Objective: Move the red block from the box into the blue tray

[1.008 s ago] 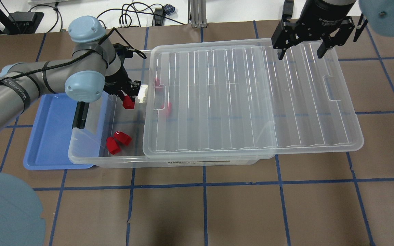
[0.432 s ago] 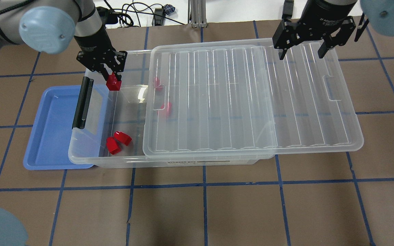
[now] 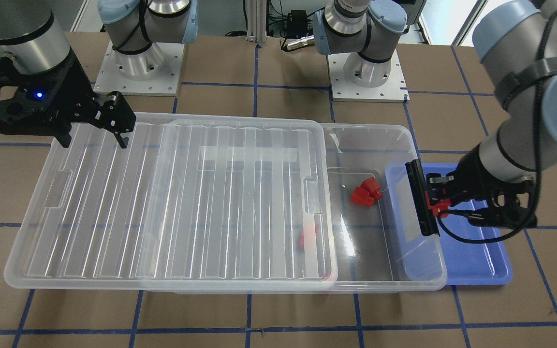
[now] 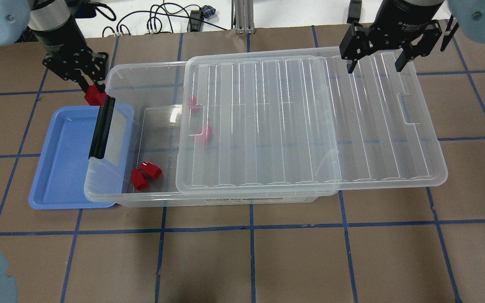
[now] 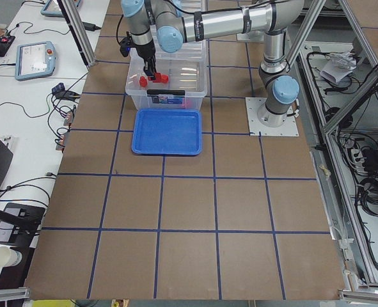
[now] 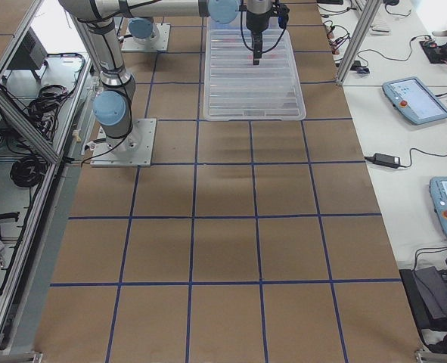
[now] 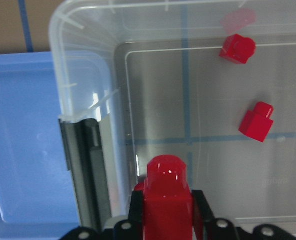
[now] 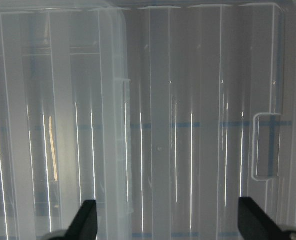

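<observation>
My left gripper (image 4: 93, 93) is shut on the red block (image 4: 95, 97) and holds it in the air over the latch end of the box (image 4: 141, 66), at the far edge of the blue tray (image 4: 61, 164). The left wrist view shows the red block (image 7: 167, 200) between the fingers, with the black latch (image 7: 82, 170) and the blue tray (image 7: 22, 150) to its left. In the front view the block (image 3: 436, 208) sits just past the latch, over the tray (image 3: 476, 258). My right gripper (image 4: 377, 63) is open and empty above the lid's far right corner.
The ribbed lid (image 4: 310, 122) lies shifted right, leaving the box's left end uncovered. A red two-lobed clump (image 4: 145, 173) lies in that uncovered part. Two lone red pieces (image 4: 206, 131) (image 4: 192, 101) lie under the lid's edge. The tray is partly tucked under the box end.
My left gripper has carried the red block up out of the box, toward the far left, to the latch end by the tray. The right gripper has barely moved.
</observation>
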Available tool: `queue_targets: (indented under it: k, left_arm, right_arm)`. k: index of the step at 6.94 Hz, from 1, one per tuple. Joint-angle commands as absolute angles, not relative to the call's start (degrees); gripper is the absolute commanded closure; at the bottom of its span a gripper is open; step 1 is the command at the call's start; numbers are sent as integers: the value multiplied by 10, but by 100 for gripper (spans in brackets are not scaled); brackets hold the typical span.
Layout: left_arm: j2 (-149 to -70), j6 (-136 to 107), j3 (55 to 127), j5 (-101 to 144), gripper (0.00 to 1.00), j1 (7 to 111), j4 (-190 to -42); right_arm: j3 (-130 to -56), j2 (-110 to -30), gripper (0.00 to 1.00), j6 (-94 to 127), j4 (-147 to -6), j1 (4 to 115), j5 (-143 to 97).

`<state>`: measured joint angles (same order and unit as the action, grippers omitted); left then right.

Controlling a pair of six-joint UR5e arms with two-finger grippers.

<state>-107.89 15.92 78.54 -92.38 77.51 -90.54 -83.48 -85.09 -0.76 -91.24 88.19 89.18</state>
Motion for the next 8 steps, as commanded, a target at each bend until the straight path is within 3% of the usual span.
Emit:
queue_targets:
  k: [1, 4, 6, 7, 8]
  left_arm:
    - [-1099, 306, 806, -918, 100, 686, -889]
    - [-1127, 365, 959, -918, 100, 646, -653]
    - [-1132, 365, 997, -918, 95, 646, -597]
    - [-1131, 359, 990, -916, 1, 648, -598]
    - [-1115, 354, 987, -905, 0, 658, -605]
  right_arm:
    - [-833, -851, 0, -14, -912, 844, 892]
    - [-838, -842, 0, -104, -912, 760, 994]
    - [-867, -819, 0, -191, -921, 692, 1014]
    - [-895, -810, 0, -197, -930, 679, 1020]
    - [-932, -797, 0, -199, -986, 669, 1020]
